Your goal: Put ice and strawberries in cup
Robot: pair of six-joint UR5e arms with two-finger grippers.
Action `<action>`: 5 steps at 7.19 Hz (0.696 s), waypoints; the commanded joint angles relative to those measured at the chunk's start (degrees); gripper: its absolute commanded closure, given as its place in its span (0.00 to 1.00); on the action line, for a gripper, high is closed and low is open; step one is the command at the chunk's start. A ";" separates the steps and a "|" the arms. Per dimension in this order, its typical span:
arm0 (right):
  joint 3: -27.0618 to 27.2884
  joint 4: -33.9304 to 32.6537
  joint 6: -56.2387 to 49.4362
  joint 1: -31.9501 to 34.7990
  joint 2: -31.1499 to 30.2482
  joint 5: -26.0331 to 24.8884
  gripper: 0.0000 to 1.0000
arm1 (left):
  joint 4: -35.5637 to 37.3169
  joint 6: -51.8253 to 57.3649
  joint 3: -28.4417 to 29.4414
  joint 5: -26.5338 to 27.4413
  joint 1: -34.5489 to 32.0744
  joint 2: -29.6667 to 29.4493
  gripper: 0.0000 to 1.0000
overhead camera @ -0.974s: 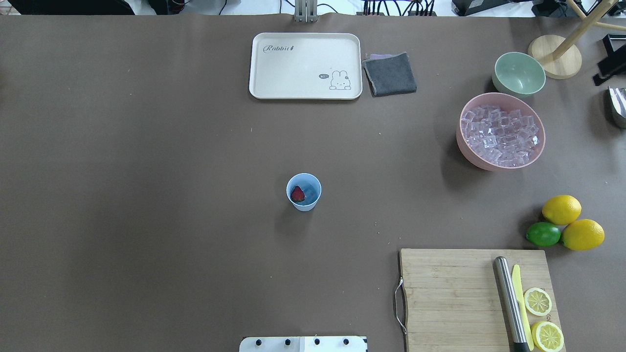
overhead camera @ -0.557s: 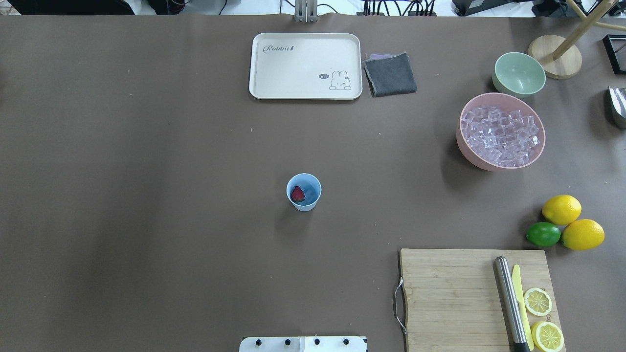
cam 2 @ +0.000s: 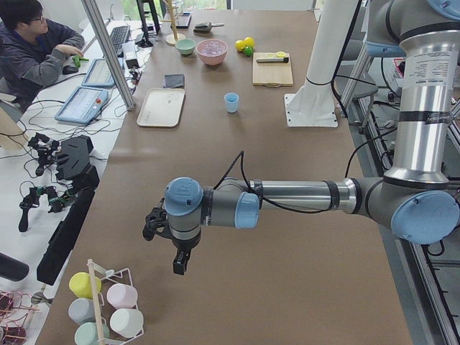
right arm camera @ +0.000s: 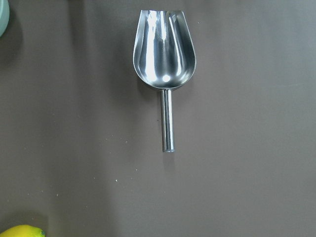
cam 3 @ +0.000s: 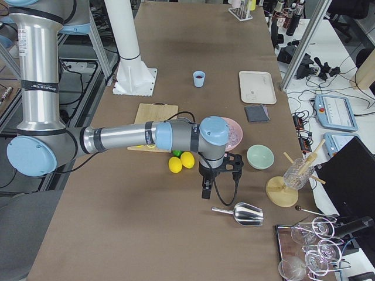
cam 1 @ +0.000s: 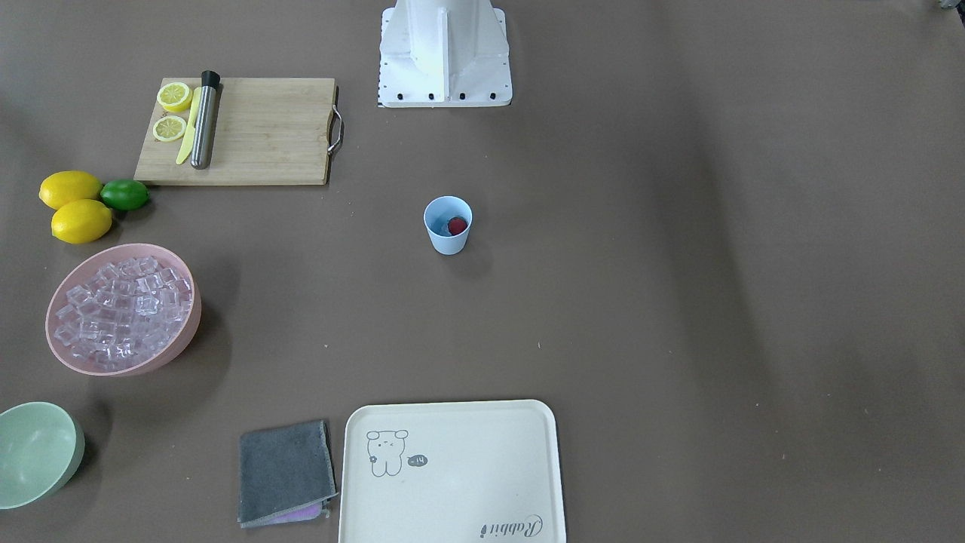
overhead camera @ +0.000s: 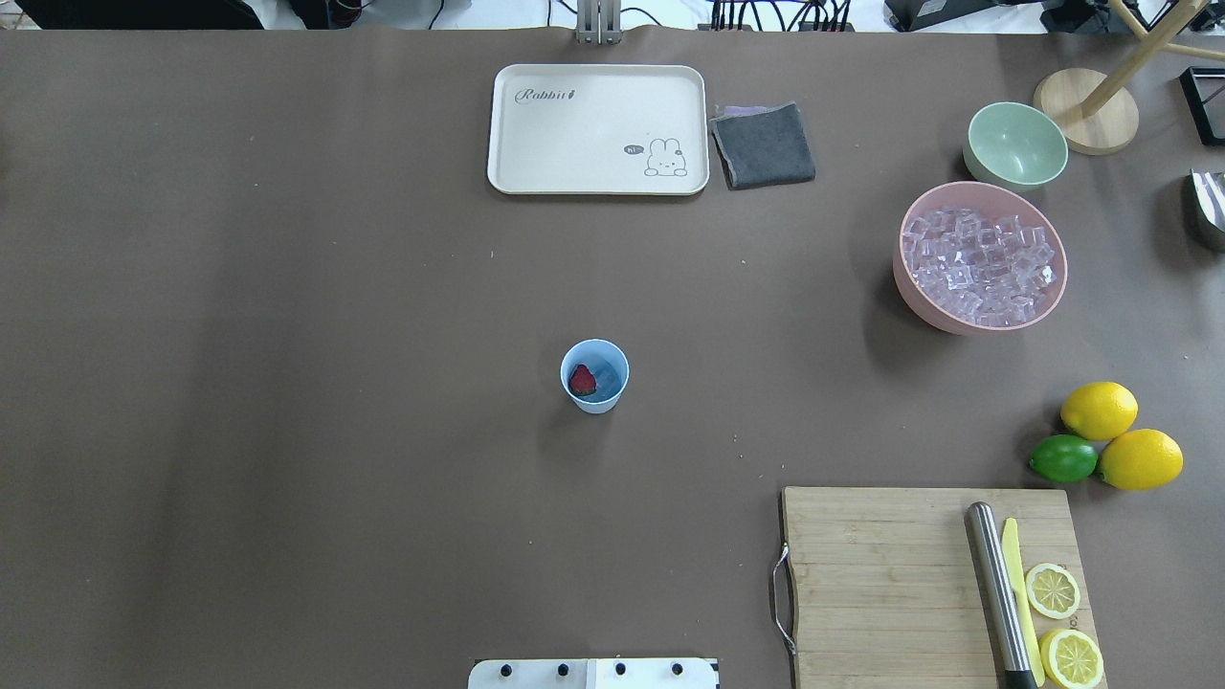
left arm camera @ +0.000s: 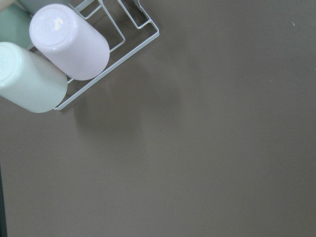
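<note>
Steel scoop (right arm camera: 165,54) lies upper-centre in my right-wrist view, ready for ice (overhead camera: 981,263); strawberry (overhead camera: 581,381) in cup (overhead camera: 598,402); jaws: both open.

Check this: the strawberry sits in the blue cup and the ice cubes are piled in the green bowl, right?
No: the strawberry sits in the blue cup, but the ice cubes are piled in the pink bowl, not the green bowl (overhead view).
</note>
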 commanded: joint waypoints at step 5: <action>0.07 -0.02 0.34 0.16 0.43 0.13 0.01 | 0.00 -0.70 -0.98 0.05 0.08 -0.66 0.02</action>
